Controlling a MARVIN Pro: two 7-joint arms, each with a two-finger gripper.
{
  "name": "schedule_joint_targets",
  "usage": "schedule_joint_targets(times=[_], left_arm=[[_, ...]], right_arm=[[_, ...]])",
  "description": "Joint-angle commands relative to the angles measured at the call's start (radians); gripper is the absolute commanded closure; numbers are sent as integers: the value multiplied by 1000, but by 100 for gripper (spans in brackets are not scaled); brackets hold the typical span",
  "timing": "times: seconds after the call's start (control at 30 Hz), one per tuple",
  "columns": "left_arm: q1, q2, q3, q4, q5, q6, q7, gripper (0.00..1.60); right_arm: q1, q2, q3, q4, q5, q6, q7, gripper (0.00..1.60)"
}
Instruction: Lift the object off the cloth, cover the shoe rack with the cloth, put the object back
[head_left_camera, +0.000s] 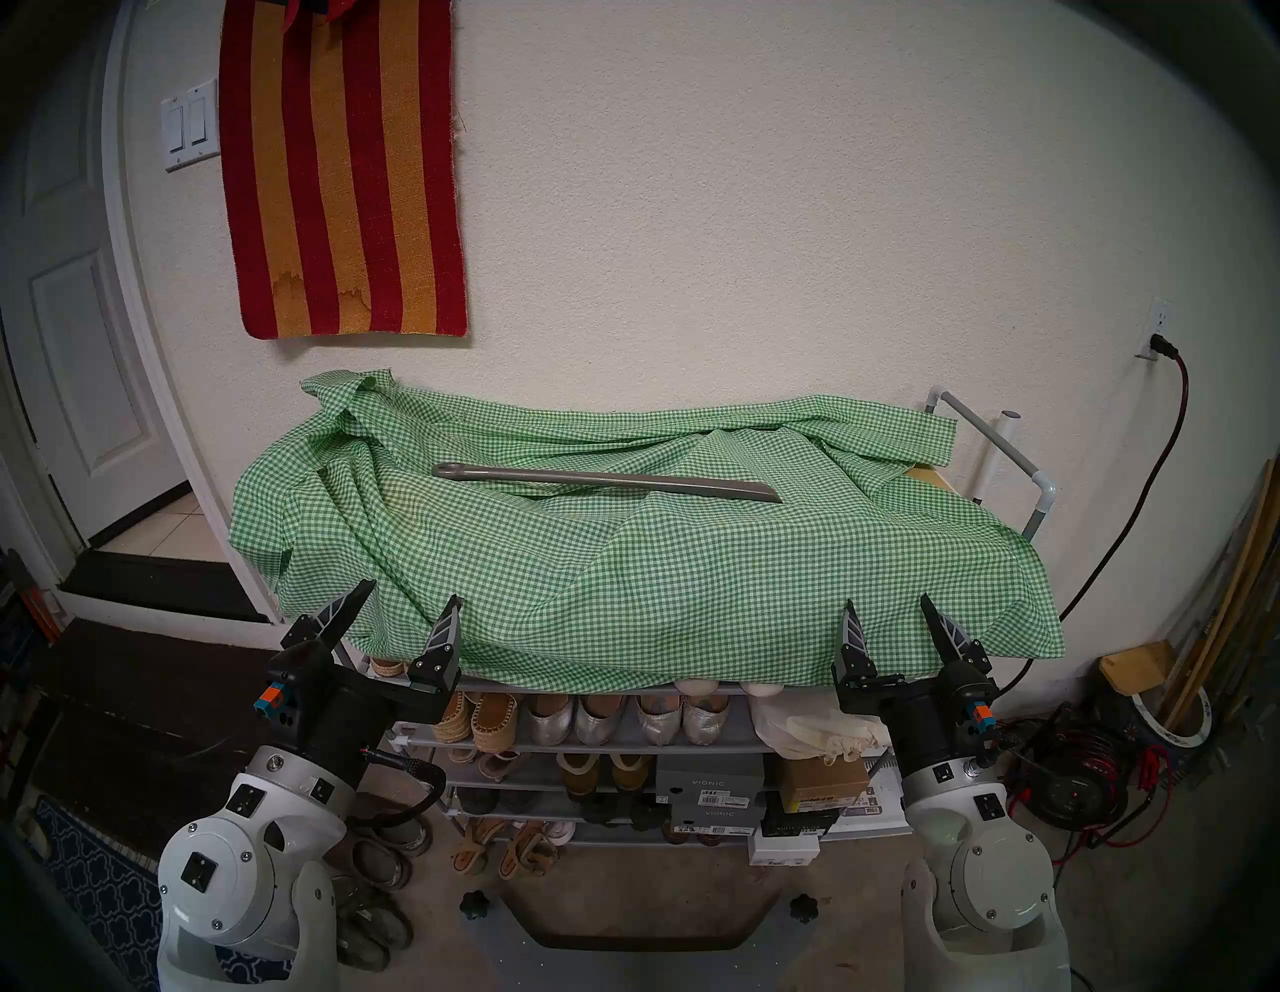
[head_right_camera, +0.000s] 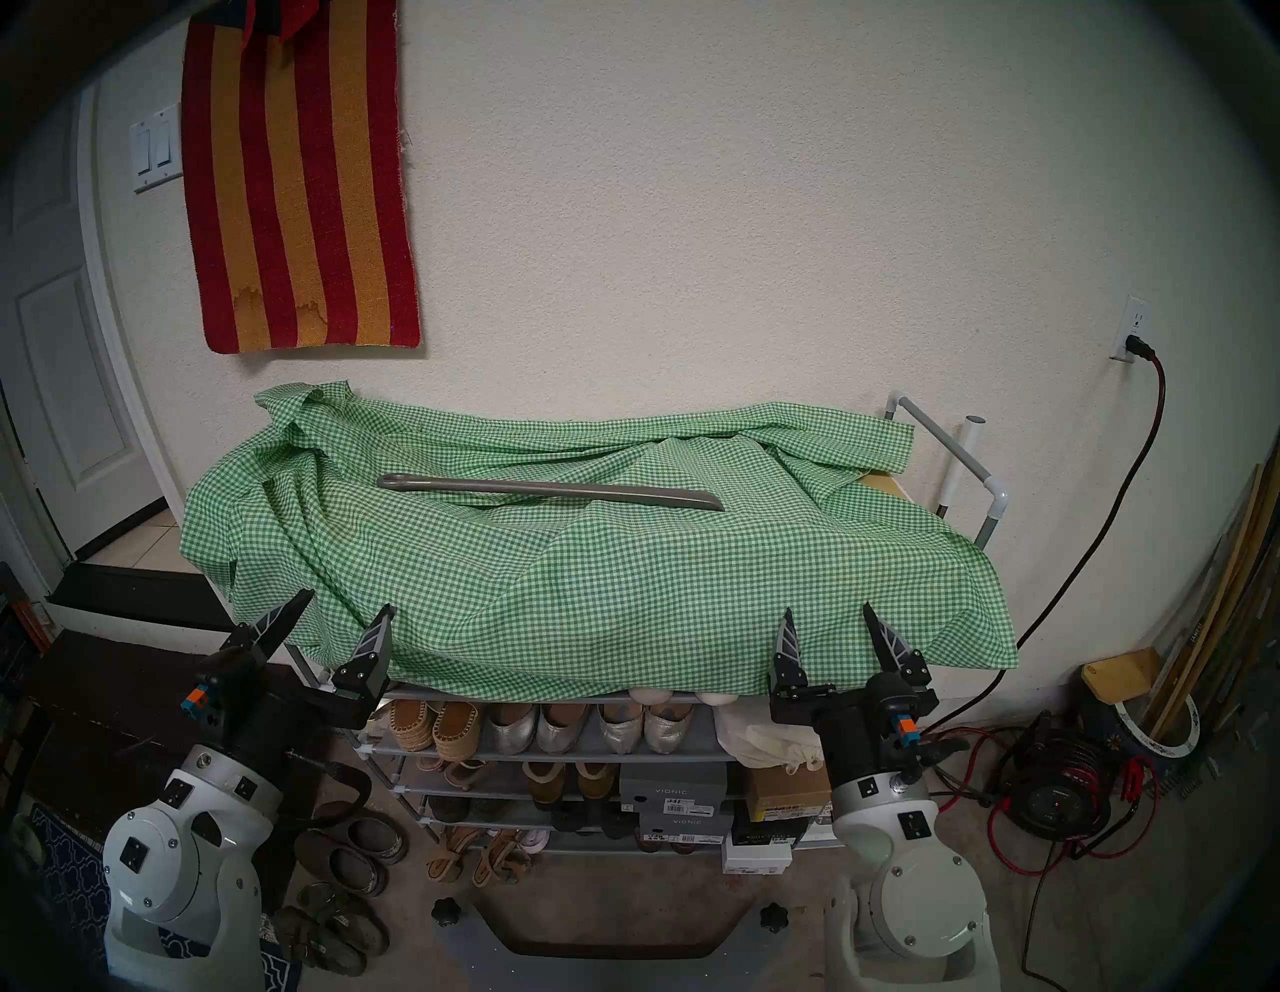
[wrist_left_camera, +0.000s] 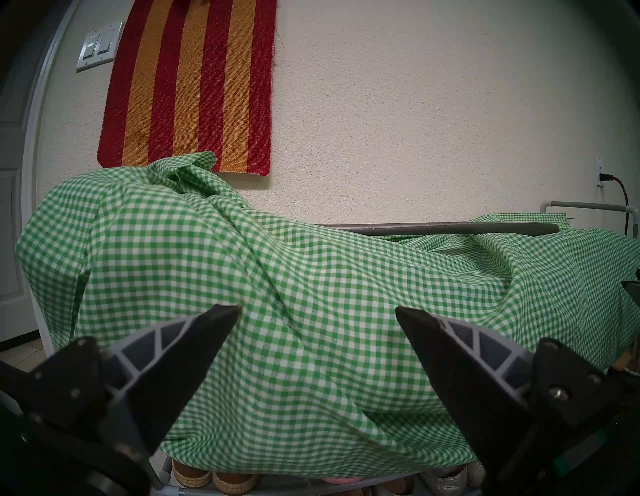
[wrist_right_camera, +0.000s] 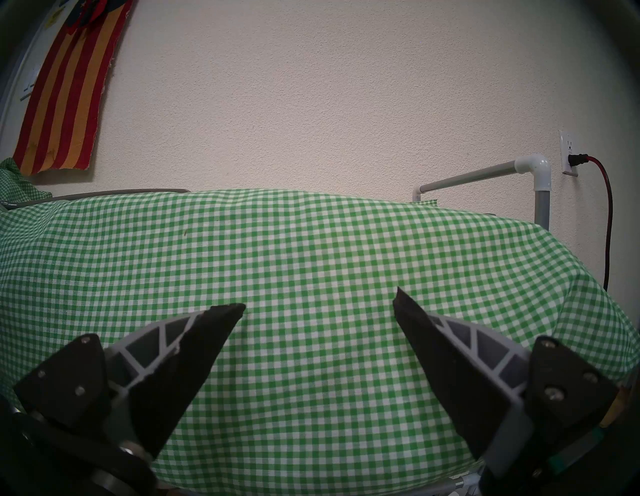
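The green-and-white check cloth (head_left_camera: 623, 568) (head_right_camera: 575, 575) (wrist_left_camera: 277, 311) (wrist_right_camera: 277, 277) lies bunched over the top of the shoe rack (head_left_camera: 1039, 478) (head_right_camera: 990, 499), hanging a little over its front edge. The long grey shoehorn-like object (head_left_camera: 602, 479) (head_right_camera: 547, 488) (wrist_left_camera: 450, 229) rests on the cloth near the back, lying left to right. My left gripper (head_left_camera: 409, 592) (head_right_camera: 344, 599) (wrist_left_camera: 317, 308) stands open in front of the cloth's front left. My right gripper (head_left_camera: 886, 603) (head_right_camera: 828, 609) (wrist_right_camera: 318, 301) is open at the front right. Neither holds anything.
Lower shelves (head_left_camera: 589, 745) hold several shoes and boxes. More shoes lie on the floor (head_left_camera: 388, 873) at the left. A red-and-gold striped textile (head_left_camera: 339, 166) hangs on the wall. A cable reel (head_left_camera: 1067, 783) and red cord sit at the right. A door (head_left_camera: 62, 312) is at the left.
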Motion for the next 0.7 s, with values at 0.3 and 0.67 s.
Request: schedule_joint_targets(times=[0.3, 0.67], left_arm=[[-1, -1, -1, -1, 2, 0, 0, 0], [-1, -2, -2, -1, 2, 0, -1, 0]], right_arm=[[0, 0, 0, 0, 0, 0, 0, 0], [0, 0, 0, 0, 0, 0, 0, 0]])
